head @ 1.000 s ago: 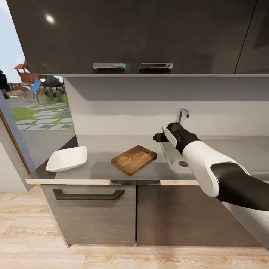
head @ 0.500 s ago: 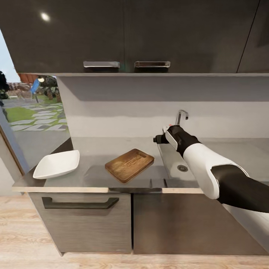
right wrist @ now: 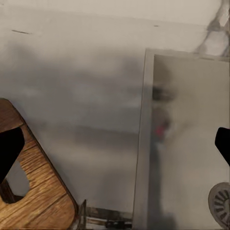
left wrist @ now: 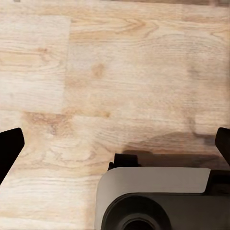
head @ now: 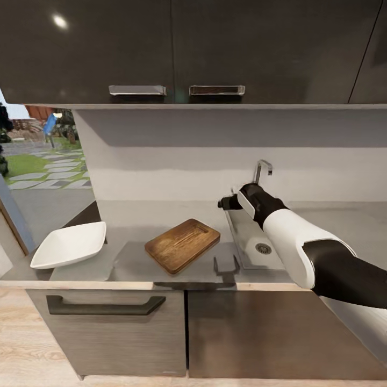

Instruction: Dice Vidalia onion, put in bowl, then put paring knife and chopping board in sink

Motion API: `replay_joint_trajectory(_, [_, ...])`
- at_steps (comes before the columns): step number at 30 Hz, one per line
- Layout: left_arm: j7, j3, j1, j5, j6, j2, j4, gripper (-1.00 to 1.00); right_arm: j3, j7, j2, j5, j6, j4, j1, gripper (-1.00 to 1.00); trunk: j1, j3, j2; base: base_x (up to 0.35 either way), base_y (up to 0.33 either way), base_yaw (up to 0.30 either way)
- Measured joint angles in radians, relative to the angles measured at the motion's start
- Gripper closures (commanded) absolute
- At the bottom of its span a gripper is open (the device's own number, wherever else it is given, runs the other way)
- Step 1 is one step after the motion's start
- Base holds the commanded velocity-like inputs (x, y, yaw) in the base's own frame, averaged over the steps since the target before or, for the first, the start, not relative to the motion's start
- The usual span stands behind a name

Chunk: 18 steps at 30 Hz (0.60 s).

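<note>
The countertop (head: 134, 252) fills the lower middle of the head view; the sink (head: 244, 244) sits at about 4 o'clock from the chopping board (head: 183, 244), and the bowl (head: 69, 244) lies well apart at the board's 9 o'clock; the right gripper (head: 223, 203) hovers over the sink's near-board rim, fingers wide apart in its wrist view and holding nothing (the left gripper (left wrist: 115, 143) likewise gapes, over wooden floor). The onion I cannot make out in the basin; the drain (right wrist: 221, 201) shows. Best, I judge, to carry the gripper further over the basin, find the onion, then descend squarely.
</note>
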Motion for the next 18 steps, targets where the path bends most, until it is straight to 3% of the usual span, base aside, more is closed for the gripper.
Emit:
replay_joint_trajectory(8, [0.000, 0.000, 0.000, 0.000, 0.000, -0.001, 0.000, -1.00, 0.012, 0.064, 0.002, 0.001, 0.002, 0.000, 0.007, -1.00, 0.000, 0.000, 0.000, 0.001, 0.000, 0.000])
replay_joint_trajectory(18, [0.000, 0.000, 0.000, 0.001, 0.000, -0.001, 0.000, -1.00, 0.028, 0.076, 0.001, 0.002, 0.001, 0.000, 0.022, -1.00, 0.000, 0.000, 0.000, 0.000, 0.000, 0.000])
